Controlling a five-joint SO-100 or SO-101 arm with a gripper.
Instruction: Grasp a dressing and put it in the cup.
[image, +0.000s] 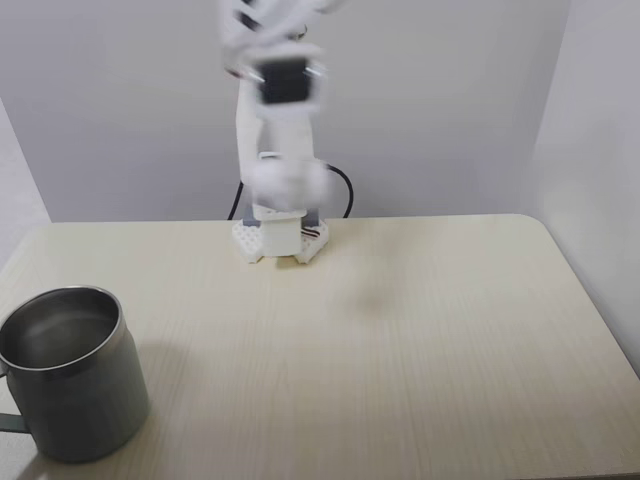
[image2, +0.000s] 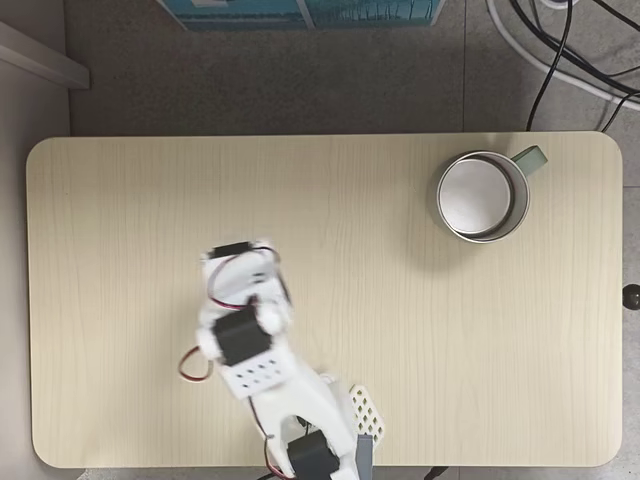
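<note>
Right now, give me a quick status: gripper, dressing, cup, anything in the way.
Arm raised and blurred, gripper state unclear. Dressing not made out on the table. Cup upright at its corner, inside looks empty. Nothing in the way.

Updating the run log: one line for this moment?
arm: raised, blurred | tool: state unclear | cup: upright at table corner | dressing: not located

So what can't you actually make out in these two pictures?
- End effector: smeared by motion blur in the front fixed view, so I cannot tell whether it is open or shut.
- The arm: in the front fixed view its top is blurred and cut off by the upper edge.
- Cup contents: its wall hides the bottom from the front, and from above the inside is pale glare.
- The handle: cut off by the front view's left edge.
</note>
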